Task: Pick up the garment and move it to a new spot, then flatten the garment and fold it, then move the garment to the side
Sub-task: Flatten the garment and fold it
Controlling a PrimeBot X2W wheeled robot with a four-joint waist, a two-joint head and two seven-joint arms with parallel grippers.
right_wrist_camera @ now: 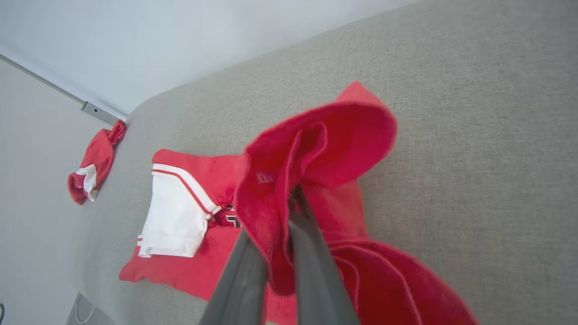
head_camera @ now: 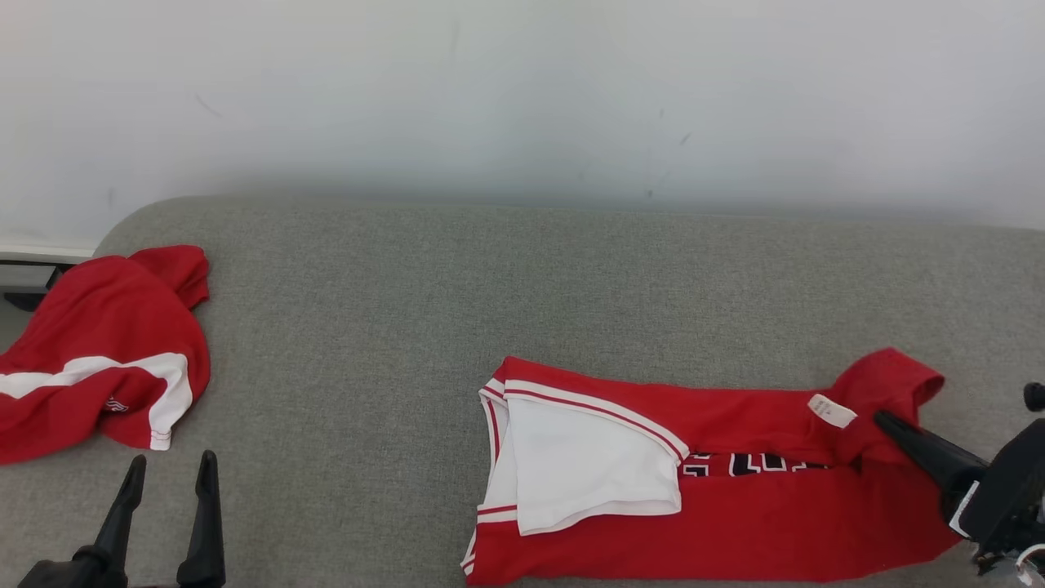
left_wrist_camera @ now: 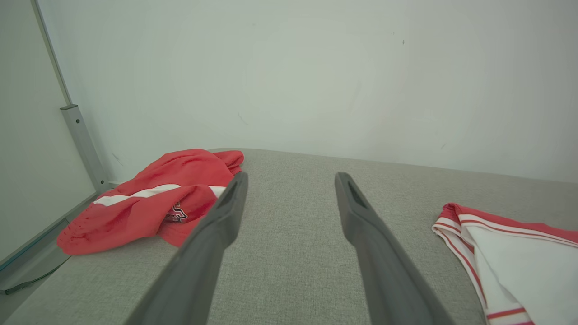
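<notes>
A red garment (head_camera: 735,506) with a white panel and dark lettering lies partly folded on the grey couch seat at the lower right. Its right end, near a white label, is lifted and pinched by my right gripper (head_camera: 886,423), which is shut on the red cloth (right_wrist_camera: 289,180). The white panel (right_wrist_camera: 174,221) lies flat further along it. My left gripper (head_camera: 170,469) stands open at the lower left, above bare seat, with nothing between its fingers (left_wrist_camera: 221,216). The garment's striped edge (left_wrist_camera: 496,253) lies to its right.
A second red garment (head_camera: 98,351) with a white stripe lies crumpled at the seat's left edge, also seen as a red heap (left_wrist_camera: 153,198). A pale wall (head_camera: 522,98) rises behind the grey seat (head_camera: 367,327). A metal rail (left_wrist_camera: 81,140) stands at the left.
</notes>
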